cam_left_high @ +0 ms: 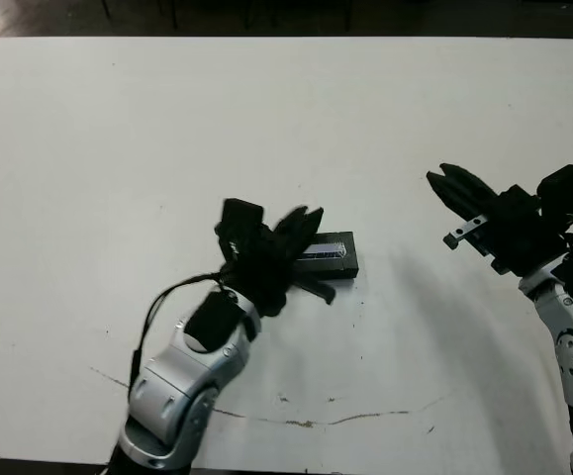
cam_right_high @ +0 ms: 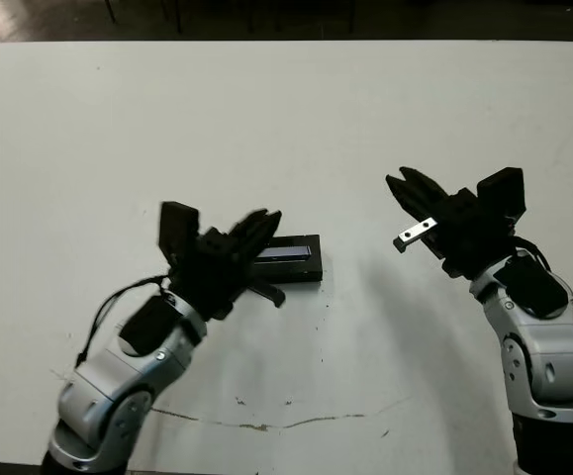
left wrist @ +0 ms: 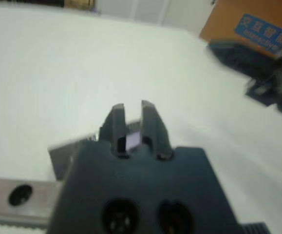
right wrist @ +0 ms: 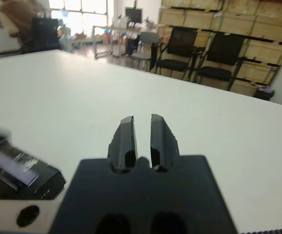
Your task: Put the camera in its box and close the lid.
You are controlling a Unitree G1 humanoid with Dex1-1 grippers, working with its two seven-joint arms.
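counts: one closed black box on the tabletop (cam_left_high: 118,148), two grippers, nothing else loose on the surface that i can make out.

the lid (cam_right_high: 288,254) sits on top of the box (cam_right_high: 301,270), pale grey-blue stripe facing up, long side roughly across the view. box is near the middle of the tabletop, a bit toward the robot. camera not visible anywhere; cannot tell whether it is inside.

left gripper (cam_left_high: 301,230) is right at the box's left end, overlapping it in the head views. the fingers (left wrist: 153,124) stand close together with only a thin slot between them, and the left wrist view shows a bit of the pale stripe through that slot, below the tips. the picture is blurred, so i cannot tell whether the tips touch the lid or hang just over it. not clamped on anything i can see.

right gripper (cam_right_high: 402,187) is well apart from the box, off to the right and raised above the tabletop, pointing toward the far left. its fingers (right wrist: 127,139) are nearly together, narrow gap, nothing held. the right wrist view shows the box low at the edge of frame with a label strip on the lid, off to the side of that gripper, not between its fingers.

background in the right wrist view: chairs (right wrist: 179,48) and stacked crates (right wrist: 238,19) beyond the tabletop.
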